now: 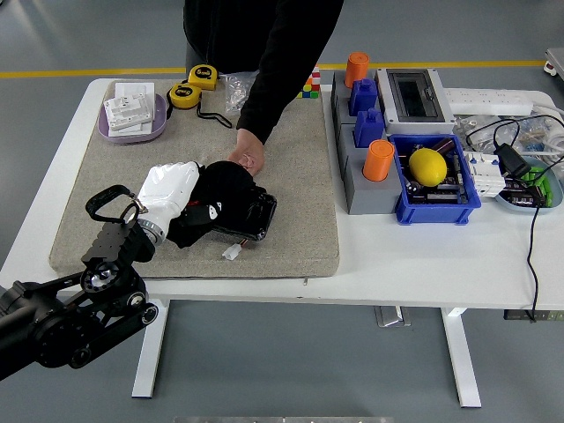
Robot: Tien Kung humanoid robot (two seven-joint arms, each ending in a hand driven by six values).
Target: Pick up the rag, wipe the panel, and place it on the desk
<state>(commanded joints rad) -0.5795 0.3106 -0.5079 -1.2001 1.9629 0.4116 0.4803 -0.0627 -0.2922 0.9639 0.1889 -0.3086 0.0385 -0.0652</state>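
Note:
A glossy black panel [251,214] lies on the grey felt mat [291,150], with a white connector [232,252] on wires at its near edge. A black rag [216,192] is bunched on top of the panel's left and middle part. My left hand [174,194], in a white glove, is shut on the rag and presses it onto the panel. A person stands at the far side and holds the panel's far edge with one hand [247,160]. My right arm is out of view.
A purple tray [132,126] with white boxes and two yellow tape measures [194,85] stand at the back left. A grey holder with blue blocks and orange cylinders [368,132], a blue bin with a lemon [429,167], an enclosure [412,94] and cables [520,159] fill the right side.

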